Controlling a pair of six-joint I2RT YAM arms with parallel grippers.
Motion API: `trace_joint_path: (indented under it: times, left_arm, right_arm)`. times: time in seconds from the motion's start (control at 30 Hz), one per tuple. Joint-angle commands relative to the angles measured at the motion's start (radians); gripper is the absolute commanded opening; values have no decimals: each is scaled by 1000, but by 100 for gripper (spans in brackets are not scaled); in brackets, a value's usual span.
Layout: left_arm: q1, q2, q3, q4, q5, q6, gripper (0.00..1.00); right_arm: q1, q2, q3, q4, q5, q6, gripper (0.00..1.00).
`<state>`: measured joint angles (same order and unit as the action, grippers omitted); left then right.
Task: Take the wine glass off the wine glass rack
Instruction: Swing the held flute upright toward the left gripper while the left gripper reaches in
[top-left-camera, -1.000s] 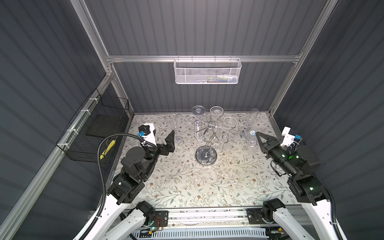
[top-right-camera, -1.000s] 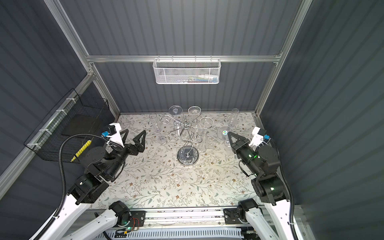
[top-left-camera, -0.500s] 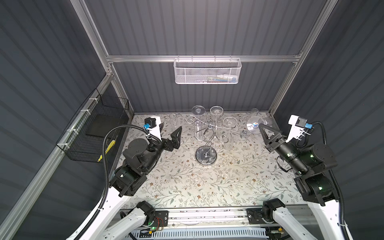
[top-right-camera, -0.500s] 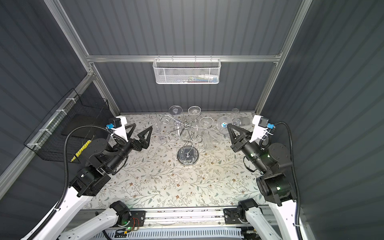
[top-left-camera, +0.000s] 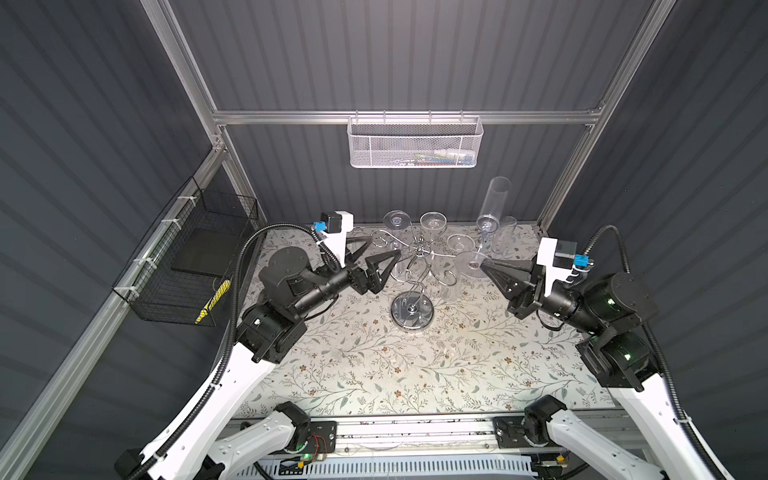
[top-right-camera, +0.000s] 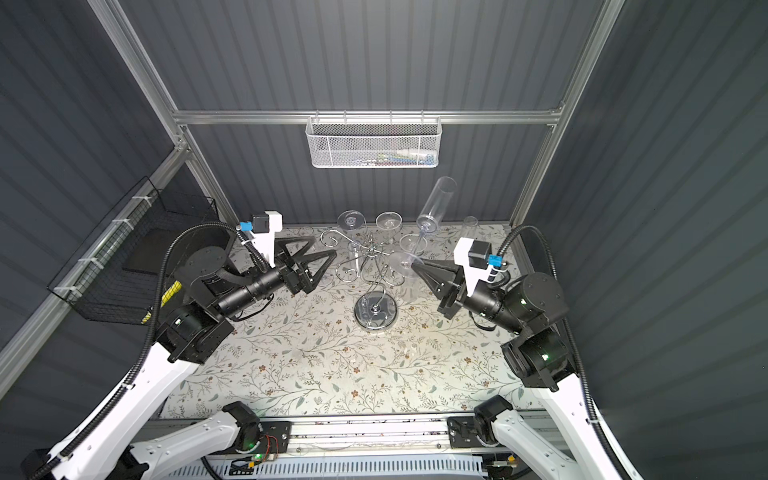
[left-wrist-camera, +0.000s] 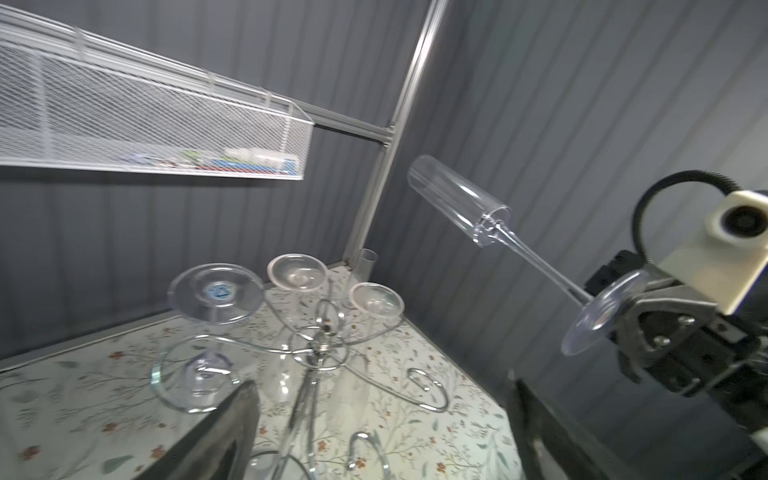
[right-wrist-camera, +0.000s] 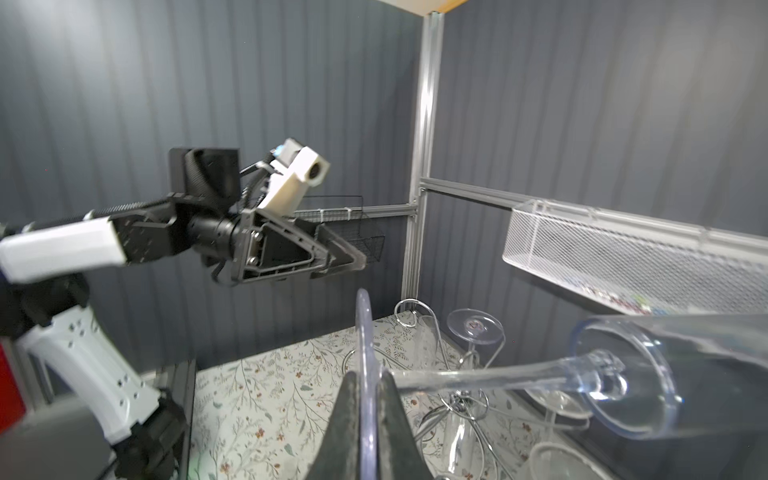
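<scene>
Right pincer — pinching the foot disc of the wine glass. Within the last second it rose further from already high over the bench. The bowl is now tilted aloft, apart from the wine glass rack; removal looks done, set-down pending. Left pincer — spread, empty. White mesh basket: small indistinct items. Black wire basket: yellow-black object.

Floral table; wine glass rack stands mid-table, twd far edge; clear glass upright nr far right corner.
</scene>
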<state>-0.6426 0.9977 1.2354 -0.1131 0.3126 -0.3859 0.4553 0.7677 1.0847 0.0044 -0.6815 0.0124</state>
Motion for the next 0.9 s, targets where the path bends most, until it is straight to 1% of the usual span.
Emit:
trace_joint_path:
  times: [0.0,0.03,0.1,0.2,0.27,0.33,0.5,0.63,0.87]
  left_arm:
    - [-6,25,23,136,249,-152,94]
    - [-6,35,23,166,286,-190,93]
    - [-6,45,19,203,324,-237,93]
    - [-5,52,-3,252,343,-287,93]
    - [-6,62,-13,280,363,-318,92]
    - [-6,81,-17,317,403,-356,91]
    - [-6,105,-25,338,451,-399,88]
    - [-7,111,-36,369,483,-426,85]
    - [-11,122,-46,402,527,-450,80]
  right_arm:
    - [31,11,20,48,-165,-238,0]
    - [41,16,18,44,-184,-272,0]
    - [62,21,15,35,-192,-331,0]
    - [107,28,11,25,-193,-429,0]
    - [137,40,17,18,-195,-473,0]
    - [167,63,37,-12,-204,-522,0]
    - [234,111,87,-100,-150,-648,0]
    - [263,133,103,-106,-117,-703,0]
    - [291,172,136,-124,-95,-763,0]
